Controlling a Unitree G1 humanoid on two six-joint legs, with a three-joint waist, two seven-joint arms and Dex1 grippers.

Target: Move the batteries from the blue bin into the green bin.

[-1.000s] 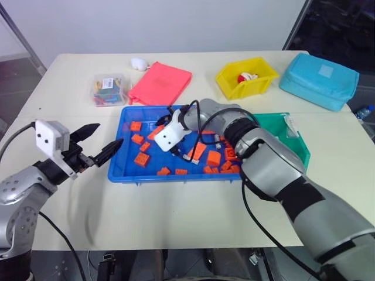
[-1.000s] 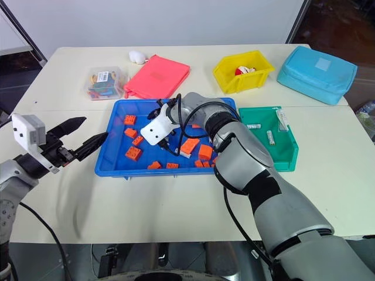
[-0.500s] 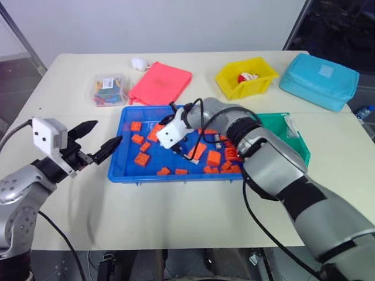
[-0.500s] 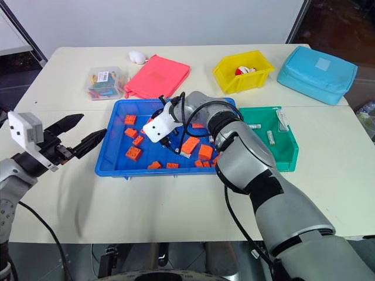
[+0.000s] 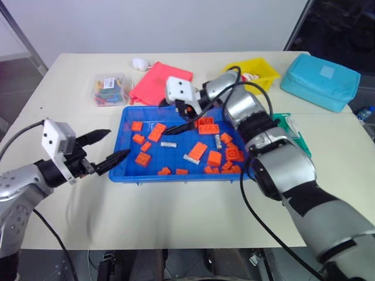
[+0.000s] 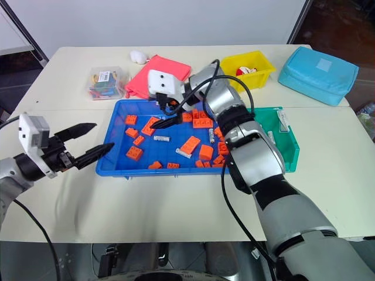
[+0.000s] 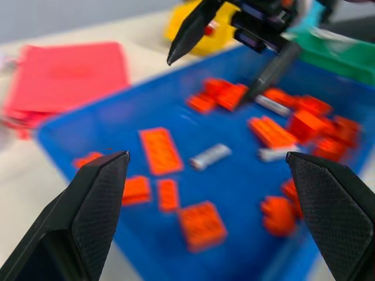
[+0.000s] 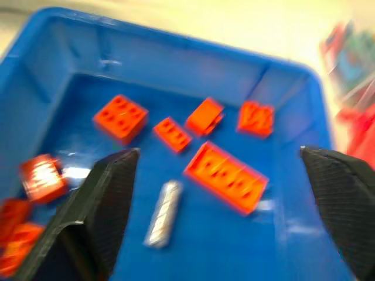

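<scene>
Reaching stage: table (image 5: 176,222) carries blue bin (image 5: 126,117), green bin (image 6: 290,153) touching its right side. Right gripper (image 6: 166,113) hovers over blue bin's far edge, fingers spread, empty. Left gripper (image 5: 108,147) spread, empty, at blue bin's left wall. Batteries (image 5: 168,144) lie loose mid-bin among orange bricks (image 5: 198,150); some already in green bin. Next move, judged: descend, pinch battery, avoid neighbouring bricks. Yellow bin (image 5: 266,71), pink pouch (image 5: 161,82) along far edge.

silver-grey arms, black cables, white wrist boxes, black-fingered tools
</scene>
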